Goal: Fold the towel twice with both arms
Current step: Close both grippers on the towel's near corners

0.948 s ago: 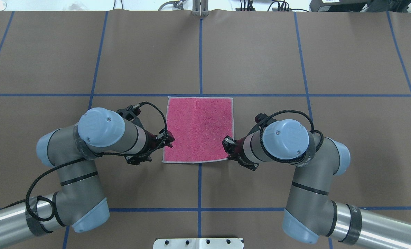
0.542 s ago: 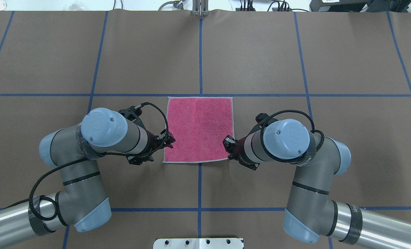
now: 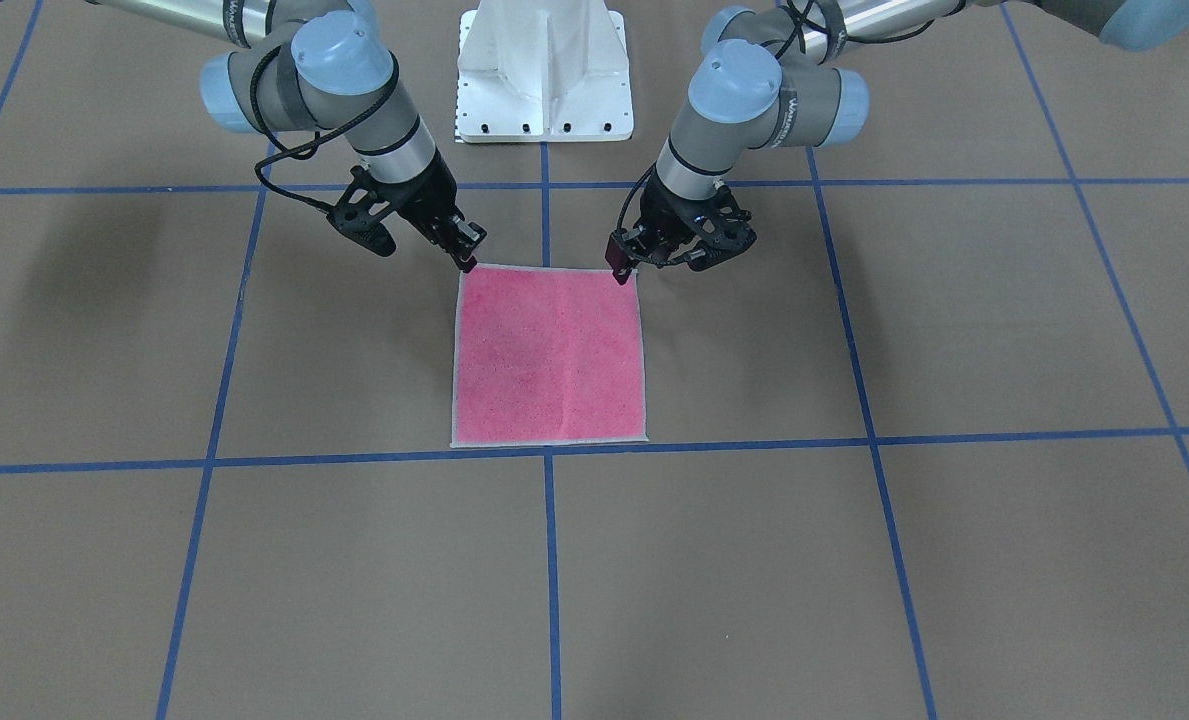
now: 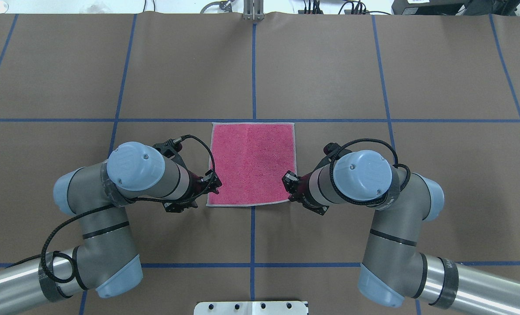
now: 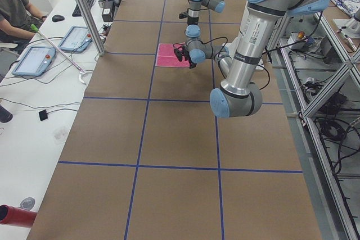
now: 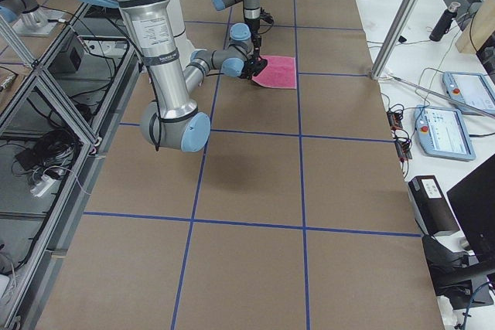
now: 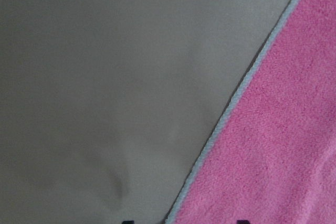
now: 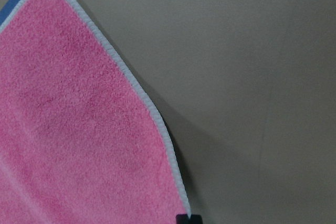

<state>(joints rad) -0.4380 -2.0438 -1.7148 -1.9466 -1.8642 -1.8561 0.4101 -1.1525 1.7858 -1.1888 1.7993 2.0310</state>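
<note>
The towel [image 4: 252, 164] lies flat on the table with its pink face up and its pale hem showing all round [image 3: 549, 355]. My left gripper [image 4: 216, 186] sits low at the towel's near-left corner [image 3: 622, 262]. In the left wrist view two dark fingertip ends stand apart at the bottom edge, beside the hem of the towel [image 7: 273, 145], so this gripper is open. My right gripper [image 4: 287, 181] is at the near-right corner [image 3: 468, 252], shut. One of its fingertips [image 8: 188, 217] touches the hem of the towel [image 8: 68, 129].
Blue tape lines [image 4: 253, 65] divide the brown table cover into squares. The white pedestal base [image 3: 544, 70] stands just behind the towel on the robot's side. A person [image 5: 17, 9] sits at a side bench with tablets [image 5: 34, 60] beyond the table's far edge.
My left arm has barely moved, its gripper still at the near-left corner. The right arm and the towel have hardly moved.
</note>
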